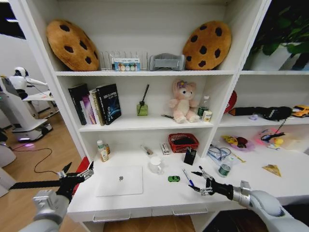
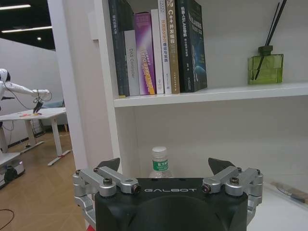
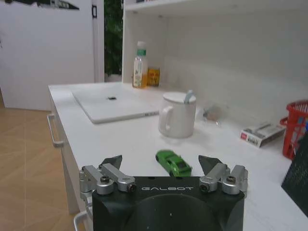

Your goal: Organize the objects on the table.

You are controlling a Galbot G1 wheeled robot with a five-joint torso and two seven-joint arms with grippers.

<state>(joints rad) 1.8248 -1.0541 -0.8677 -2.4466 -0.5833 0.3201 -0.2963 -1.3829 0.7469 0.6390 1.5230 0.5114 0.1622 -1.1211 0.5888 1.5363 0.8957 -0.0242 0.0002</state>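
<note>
Lower half of the clear bottle (image 2: pixel 160 162) hidden behind the left gripper (image 2: pixel 166 166) housing. Red basket (image 3: pixel 296 126) cut by the frame edge, dark mesh holder (image 3: pixel 297 179) likewise. Book spine titles (image 2: pixel 167 45) mostly too small to read.

White desk (image 1: pixel 145 195), upper-left of it a silver-white laptop (image 1: pixel 119 181). Bright green toy car (image 3: pixel 173 162) mid-frame in right wrist view. White mug (image 3: pixel 177 114). Red mesh basket (image 1: pixel 183 142) centre of head view. Brown cookie cushions (image 1: pixel 206 44) with dark chip spots, top shelf. Pink plush bear (image 1: pixel 183 101). Clear bottle (image 1: pixel 224 166), green label, lower right. Both grippers black with silver linkages: left (image 1: pixel 76 172), right (image 1: pixel 201 181).
</note>
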